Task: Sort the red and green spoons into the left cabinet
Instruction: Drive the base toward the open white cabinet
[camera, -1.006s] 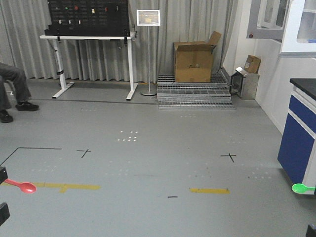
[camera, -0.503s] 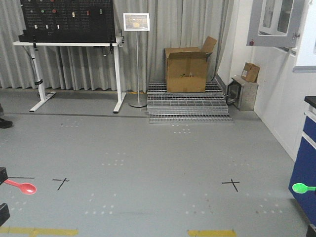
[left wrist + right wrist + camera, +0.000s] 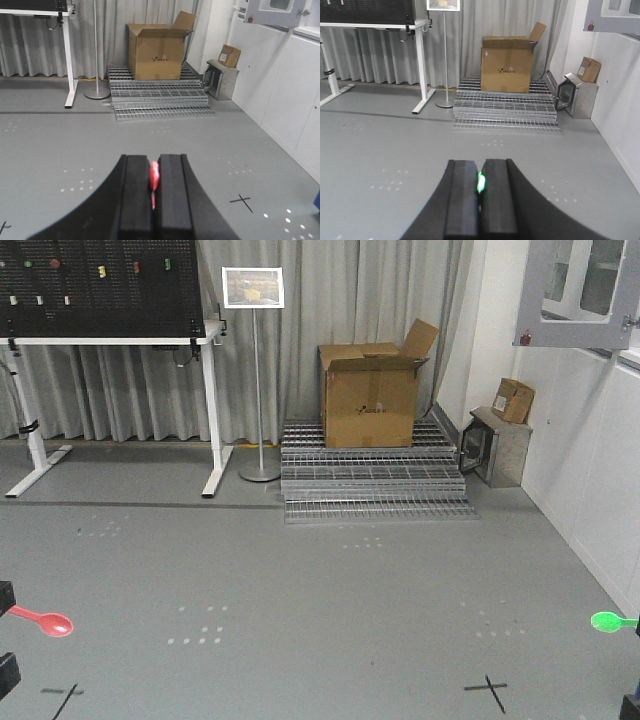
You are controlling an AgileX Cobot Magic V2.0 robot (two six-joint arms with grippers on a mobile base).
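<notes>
The wide grey floor (image 3: 330,580) is lying open ahead of both grippers. Far in front of the left gripper (image 3: 153,164) a white-legged table with a black pegboard (image 3: 100,339) is standing against the curtain. Between the two grippers' lines of sight, a low stack of metal floor gratings (image 3: 372,480) is bearing an open brown cardboard box (image 3: 370,395).

The left gripper's black jaws are pressing together on a bright red plastic spoon (image 3: 154,177). The handle is pinched between the pads, and in the front view the bowl is jutting inward from the hand. The right gripper (image 3: 480,169) is likewise clamping a bright green plastic spoon (image 3: 480,182), with its bowl pointing inward the other way.

Each spoon is probably being gripped by its slim handle so that the bowl is leading and can be set down first. The pale grey metal cabinet is standing far ahead beside the gratings, so the drop-off is likely some way off yet.
</notes>
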